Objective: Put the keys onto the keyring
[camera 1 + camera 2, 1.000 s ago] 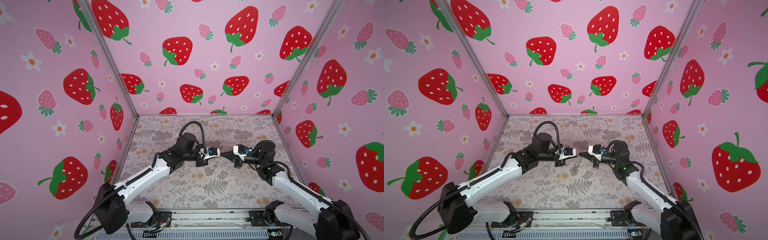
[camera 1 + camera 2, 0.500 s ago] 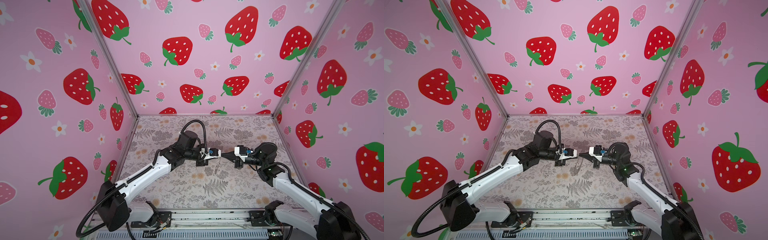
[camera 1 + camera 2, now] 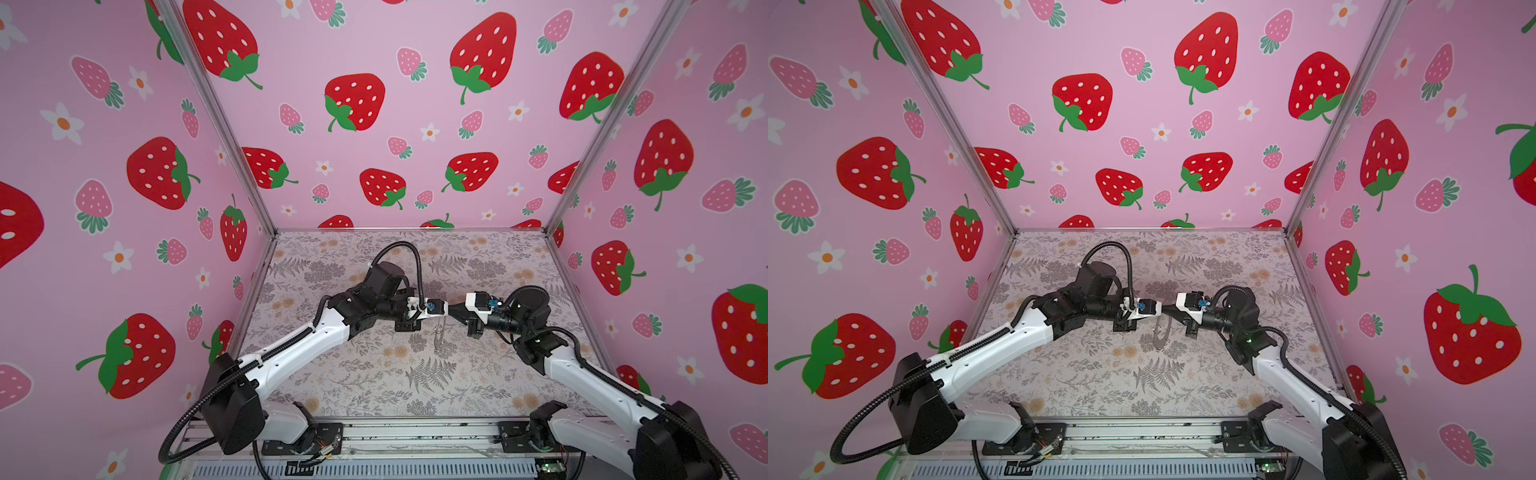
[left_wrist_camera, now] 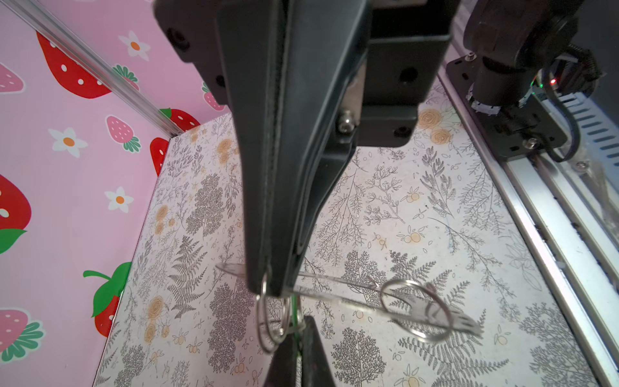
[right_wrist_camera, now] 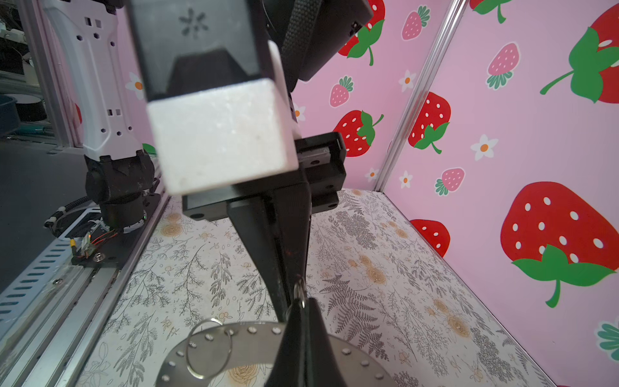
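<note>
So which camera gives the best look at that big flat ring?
The right wrist view: the keyring faces the lens, partly cropped, its rim holes and a wire loop plain. The left wrist view shows it edge-on; in both top views it is only a thin sliver.

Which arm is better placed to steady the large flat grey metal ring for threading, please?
Right, probably: the right gripper is shut, and the ring hangs from it; the shut left gripper only meets a small wire loop.
</note>
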